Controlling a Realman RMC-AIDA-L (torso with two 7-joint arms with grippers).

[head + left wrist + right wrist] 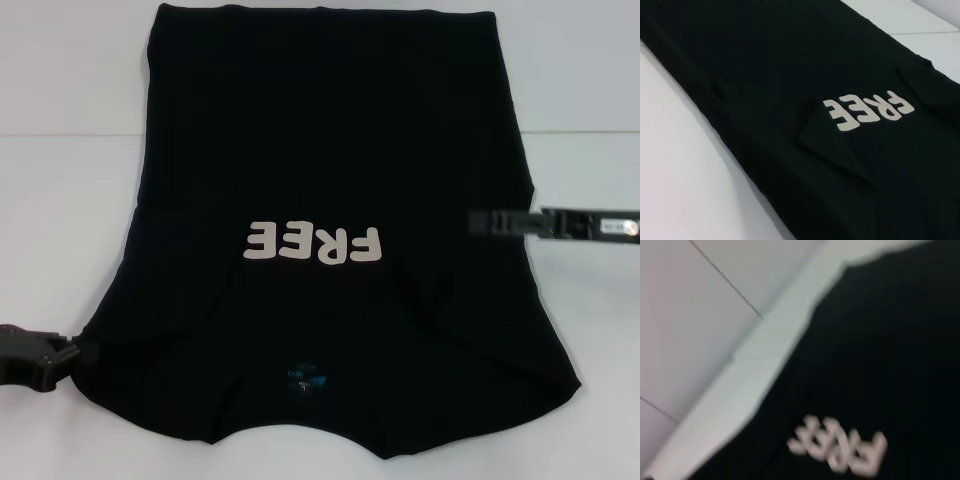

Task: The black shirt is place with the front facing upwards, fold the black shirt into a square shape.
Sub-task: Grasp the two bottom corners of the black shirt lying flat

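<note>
Folding looks partway begun — the black shirt [330, 150] lies front up on the white table [60, 200], its "FREE" lettering [315, 244] reading upside down from the robot's side, collar and small bluish neck label [303, 380] nearest the robot and the hem at the far edge. Both sleeves seem tucked in over the body; creases run beside the lettering in the left wrist view, so I judge the side folds to be the step in hand. The left gripper [45, 358] sits low at the near left corner of the shirt, touching or just beside the shoulder edge, and I cannot tell whether its fingers are parted or closed. The right gripper [500, 222] reaches in level from the right, its tip over the shirt's right edge about level with the lettering; again I cannot tell how its fingers stand, but it holds no cloth. Next, I'd guess, comes a lengthwise fold — collar end and hem brought together — which calls for a firm pinch on each side and an even lift so the tucked sleeves don't spill out. Nothing else lies on the table to get in the way.
</note>
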